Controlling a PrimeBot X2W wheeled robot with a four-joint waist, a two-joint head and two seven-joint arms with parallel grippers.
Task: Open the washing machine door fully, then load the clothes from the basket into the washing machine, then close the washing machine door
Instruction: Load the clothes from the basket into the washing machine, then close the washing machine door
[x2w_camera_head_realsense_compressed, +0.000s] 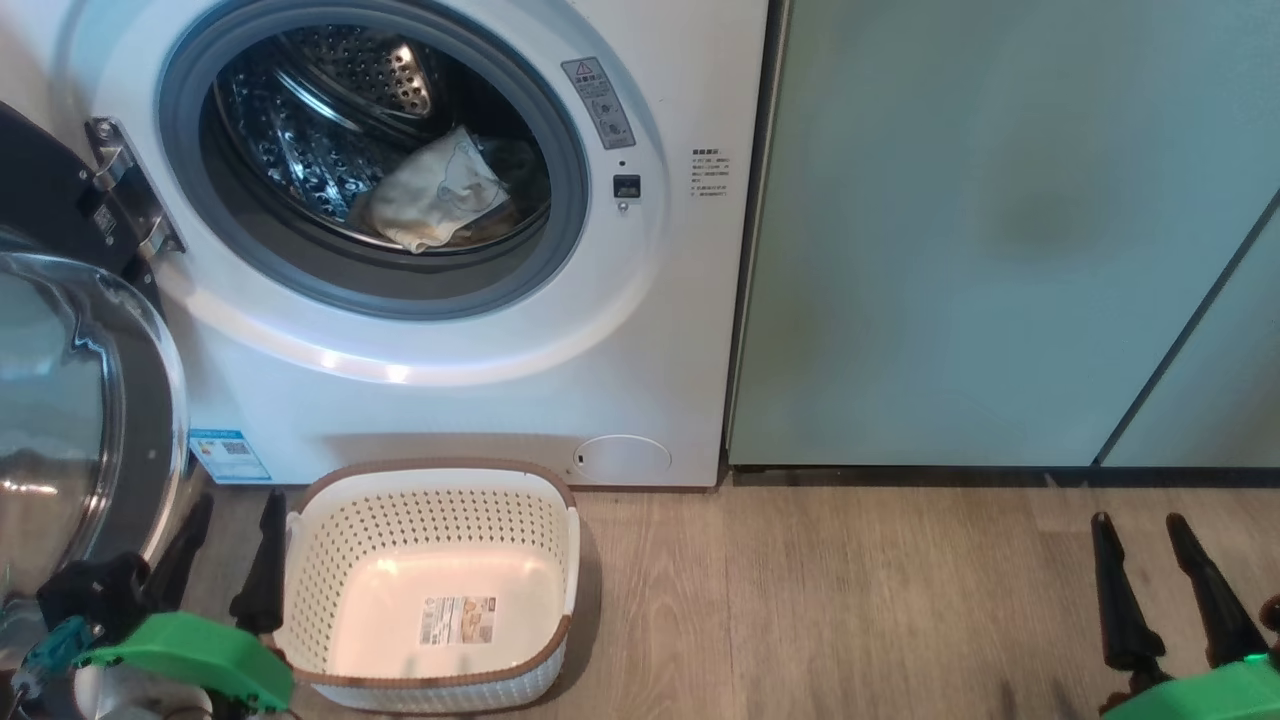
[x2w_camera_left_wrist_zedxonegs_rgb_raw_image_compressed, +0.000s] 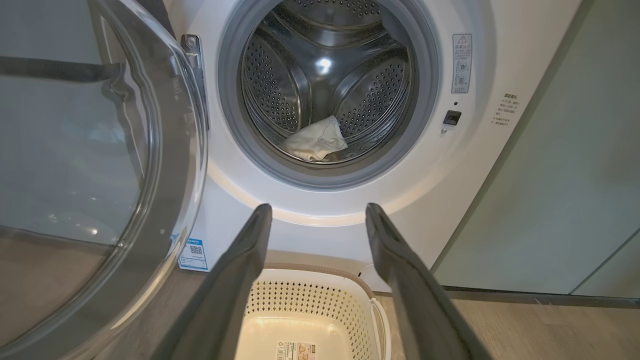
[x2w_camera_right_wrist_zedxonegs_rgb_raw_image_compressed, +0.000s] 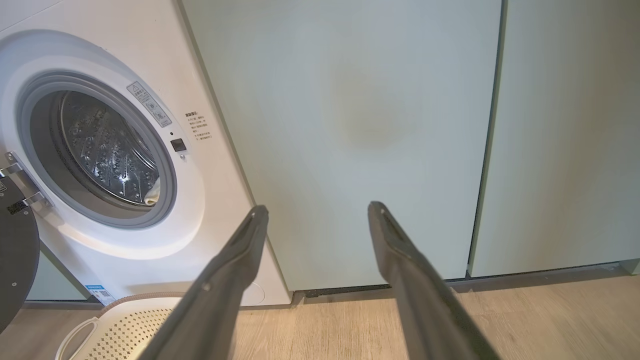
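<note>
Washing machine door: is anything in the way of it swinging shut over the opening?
Nothing visible blocks it: the clothes lie inside the drum, clear of the grey seal. The empty basket stands on the floor below. The open left gripper sits beside the door, possibly in its swing.

Pale green cabinet panels (x2w_camera_head_realsense_compressed: 950, 250), upright, above a light wood-grain floor (x2w_camera_head_realsense_compressed: 850, 600)

The left gripper (x2w_camera_head_realsense_compressed: 240, 500) is seen at the lower left of the head view, its two dark fingers (x2w_camera_head_realsense_compressed: 262, 570) spread wide and pointed up the frame. The right gripper (x2w_camera_head_realsense_compressed: 1138, 520) is held at the lower right, fingers likewise parted.
</note>
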